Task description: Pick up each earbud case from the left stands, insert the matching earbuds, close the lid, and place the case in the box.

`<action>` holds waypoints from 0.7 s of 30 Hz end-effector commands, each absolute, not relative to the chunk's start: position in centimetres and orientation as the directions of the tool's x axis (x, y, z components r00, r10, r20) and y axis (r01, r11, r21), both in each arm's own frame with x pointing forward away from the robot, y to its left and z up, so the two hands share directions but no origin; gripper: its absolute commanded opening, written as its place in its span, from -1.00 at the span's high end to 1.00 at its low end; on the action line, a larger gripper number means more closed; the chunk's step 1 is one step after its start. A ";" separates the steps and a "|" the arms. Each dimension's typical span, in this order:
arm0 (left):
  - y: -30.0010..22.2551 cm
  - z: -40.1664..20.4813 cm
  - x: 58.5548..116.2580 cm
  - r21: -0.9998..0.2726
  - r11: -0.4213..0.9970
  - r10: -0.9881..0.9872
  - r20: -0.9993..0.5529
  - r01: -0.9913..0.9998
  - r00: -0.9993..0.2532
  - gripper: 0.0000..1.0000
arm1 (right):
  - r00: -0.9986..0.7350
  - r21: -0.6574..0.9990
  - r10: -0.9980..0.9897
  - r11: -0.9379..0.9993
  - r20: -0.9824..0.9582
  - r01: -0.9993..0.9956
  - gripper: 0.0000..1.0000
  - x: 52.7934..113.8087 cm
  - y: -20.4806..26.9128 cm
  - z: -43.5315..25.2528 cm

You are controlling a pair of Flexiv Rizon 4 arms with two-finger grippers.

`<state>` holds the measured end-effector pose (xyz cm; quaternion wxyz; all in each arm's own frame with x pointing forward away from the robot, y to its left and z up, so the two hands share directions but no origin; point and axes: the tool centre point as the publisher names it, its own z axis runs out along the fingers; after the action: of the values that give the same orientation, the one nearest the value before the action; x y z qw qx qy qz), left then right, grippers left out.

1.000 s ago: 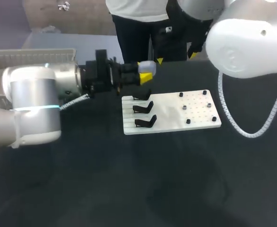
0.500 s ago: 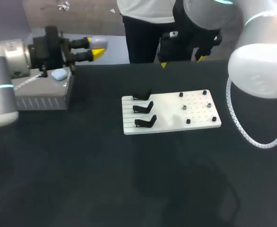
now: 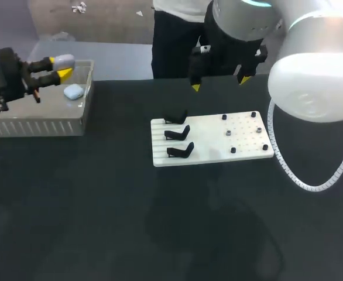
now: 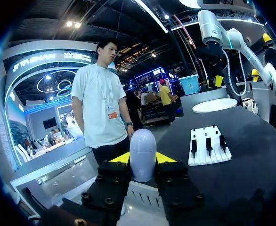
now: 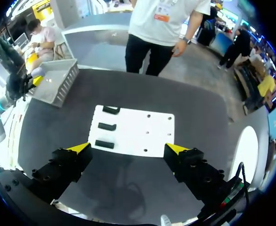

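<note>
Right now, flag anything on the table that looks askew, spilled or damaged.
Nothing stands out. The left gripper is shut on a closed earbud case at the box, where a pale blue case lies inside. The three black stands sit in an even row on the white board, all empty. The right gripper hangs open above it.

The left pincer [image 4: 143, 158] clamps a pale earbud case [image 4: 143, 149], the white stand board [image 4: 208, 157] lying well ahead.

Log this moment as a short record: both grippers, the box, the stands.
left gripper: shut on a pale earbud case, lid closed, above the box
right gripper: open, empty, above the far side of the table
box: one light blue case inside
stands: three black, all empty, on the white board
</note>
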<state>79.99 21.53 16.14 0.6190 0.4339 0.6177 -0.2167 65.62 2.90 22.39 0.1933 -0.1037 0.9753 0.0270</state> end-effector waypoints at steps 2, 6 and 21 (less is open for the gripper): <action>24.1 14.3 79.7 0.265 0.624 0.288 -0.952 0.735 0.099 1.00 | -0.910 0.012 -0.181 0.980 -0.373 -0.200 -1.00 65.2 3.4 22.1; 25.5 12.4 80.7 0.251 0.639 0.293 -0.954 0.727 0.072 1.00 | -0.904 0.029 -0.182 0.978 -0.387 -0.209 -1.00 64.8 3.7 21.8; 28.2 11.0 81.2 0.189 0.682 0.264 -0.965 0.707 0.004 -1.00 | -0.883 0.074 -0.221 0.959 -0.415 -0.275 -1.00 63.3 3.2 22.0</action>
<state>82.37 28.47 10.47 0.6100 0.3590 0.6807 -0.1887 64.03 4.16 21.86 0.1965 -0.1204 0.9715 0.0549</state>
